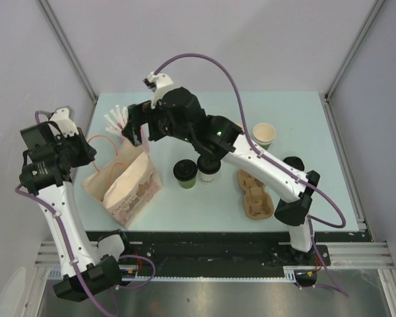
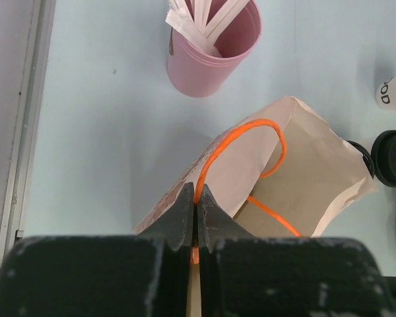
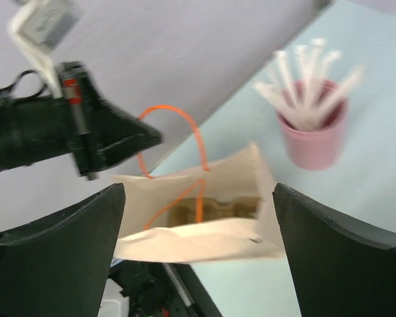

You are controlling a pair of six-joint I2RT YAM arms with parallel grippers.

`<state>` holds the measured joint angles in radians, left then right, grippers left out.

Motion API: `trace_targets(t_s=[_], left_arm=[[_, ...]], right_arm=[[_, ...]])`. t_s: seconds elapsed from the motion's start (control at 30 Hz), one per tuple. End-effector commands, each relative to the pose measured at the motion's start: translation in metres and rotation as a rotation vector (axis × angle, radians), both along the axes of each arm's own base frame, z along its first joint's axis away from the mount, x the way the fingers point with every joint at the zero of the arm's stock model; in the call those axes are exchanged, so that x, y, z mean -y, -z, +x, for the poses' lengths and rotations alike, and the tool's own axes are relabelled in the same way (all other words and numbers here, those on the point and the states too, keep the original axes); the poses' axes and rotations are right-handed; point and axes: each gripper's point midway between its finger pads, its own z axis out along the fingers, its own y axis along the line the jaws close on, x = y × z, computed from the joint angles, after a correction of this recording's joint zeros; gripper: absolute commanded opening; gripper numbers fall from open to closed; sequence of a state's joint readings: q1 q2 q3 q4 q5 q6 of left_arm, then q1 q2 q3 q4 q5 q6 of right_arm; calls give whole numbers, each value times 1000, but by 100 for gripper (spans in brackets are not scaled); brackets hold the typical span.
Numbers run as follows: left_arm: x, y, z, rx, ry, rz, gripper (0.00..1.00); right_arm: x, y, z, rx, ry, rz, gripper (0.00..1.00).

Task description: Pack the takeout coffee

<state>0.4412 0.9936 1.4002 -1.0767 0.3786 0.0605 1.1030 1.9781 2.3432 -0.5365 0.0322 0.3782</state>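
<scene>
At the bag [image 1: 129,185], left gripper [image 2: 196,198] pinches the orange handle [image 2: 241,132]; right gripper [image 3: 198,191] gapes wide, facing its mouth.
Green cup [image 1: 185,173] and white cup [image 1: 208,176], both lidded, stand on the table [image 1: 185,218] between bag and tray [image 1: 254,193].

Bright, even light casts soft shadows; the right wrist view is blurred, the others sharp.

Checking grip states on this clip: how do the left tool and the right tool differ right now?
The left tool is shut, pinching the orange cord handle of the tan paper bag; the right tool stands wide open and holds nothing. The left tool sits at the bag's side; the right tool faces the bag's open mouth. Both are black two-finger tools at the bag.
</scene>
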Motion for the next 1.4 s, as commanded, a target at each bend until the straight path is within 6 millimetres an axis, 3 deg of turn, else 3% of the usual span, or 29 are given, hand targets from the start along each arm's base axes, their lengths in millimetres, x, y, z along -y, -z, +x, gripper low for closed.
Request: trace_targets(t_s=[0.0,0.1,0.13,0.17,0.23,0.27,0.3,0.33,0.43,0.5,0.67,0.83,1.07,1.23,1.3,1.33,1.37], left_arm=[[9,-1,-3,32,40,-12,1],[11,3,-4,29,51,-15,1],[11,4,-4,31,57,-14,1],[11,5,-4,28,57,-15,0],[9,7,-4,24,49,-12,0],[8,6,-3,25,51,-3,0],[6,5,-4,27,43,9,0],[6,4,-4,28,43,12,1],[4,1,-5,38,56,49,1],[3,-2,-6,46,55,60,0],[6,-6,-6,58,57,48,0],[9,0,-10,53,103,72,1],[24,2,-4,57,185,10,0],[28,2,-2,58,210,-12,0],[30,2,-2,61,224,-10,0],[29,3,-2,59,228,-9,0],[30,3,-2,60,235,-8,1]], right_arm=[[96,-3,21,-8,295,-189,100],[128,16,21,-44,368,-285,100],[139,32,25,-57,396,-333,100],[154,26,26,-51,422,-333,100],[179,45,38,-87,470,-382,100],[186,52,39,-105,462,-394,100],[197,45,37,-104,464,-369,100],[203,59,37,-125,459,-399,100],[227,57,39,-130,480,-396,100],[239,71,45,-155,473,-427,100],[241,93,45,-196,344,-457,97],[237,117,43,-235,289,-535,79],[233,162,34,-328,215,-691,73],[216,179,60,-300,249,-722,70],[211,193,76,-261,181,-728,68],[204,199,74,-276,118,-714,64],[210,203,82,-287,116,-725,61]])
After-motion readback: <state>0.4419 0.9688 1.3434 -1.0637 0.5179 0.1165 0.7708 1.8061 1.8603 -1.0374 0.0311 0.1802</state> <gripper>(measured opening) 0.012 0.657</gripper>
